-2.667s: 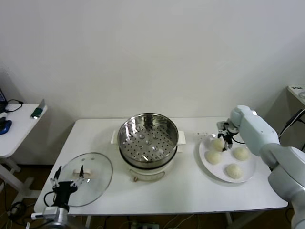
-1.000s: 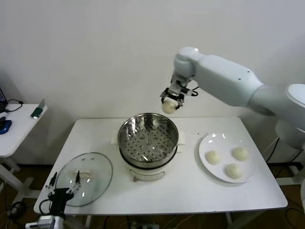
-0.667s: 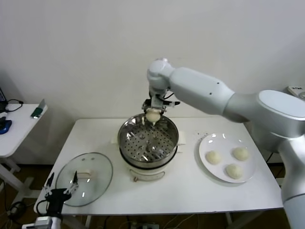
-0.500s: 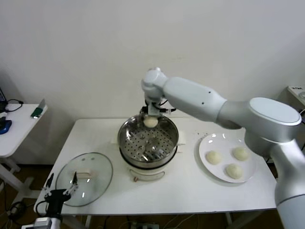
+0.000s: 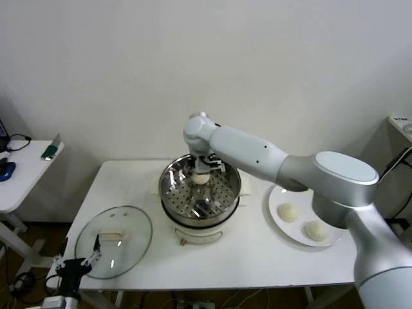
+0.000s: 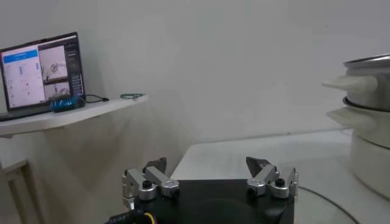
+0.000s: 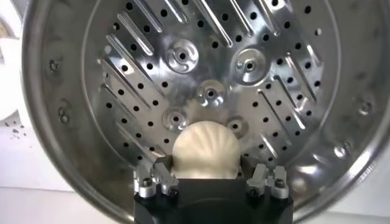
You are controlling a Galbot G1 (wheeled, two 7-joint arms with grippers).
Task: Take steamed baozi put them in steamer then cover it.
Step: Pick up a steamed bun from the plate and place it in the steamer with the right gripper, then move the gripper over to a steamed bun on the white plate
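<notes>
The steel steamer [image 5: 222, 193] stands on its white pot base at the table's middle. My right gripper [image 5: 201, 168] reaches down into it, opening around one cream-white baozi [image 5: 201, 179] on the perforated floor at the far side. In the right wrist view the baozi [image 7: 205, 149] sits between the fingers [image 7: 162, 172] over the steamer floor [image 7: 244, 61]. Two more baozi [image 5: 288, 212] [image 5: 315, 230] show on the white plate [image 5: 277, 225]; my right arm hides part of the plate. The glass cover [image 5: 132, 248] lies at the front left. My left gripper [image 5: 71, 267] is open and empty by the cover's near edge.
A side table [image 5: 19, 174] with small items stands to the left. The left wrist view shows my open left gripper [image 6: 210, 170], the steamer's side [image 6: 372, 79] and a laptop [image 6: 42, 76] on the side table.
My right gripper has carried one baozi from the plate over the steamer and lowered it into the basket. My left gripper has drifted slightly back.
</notes>
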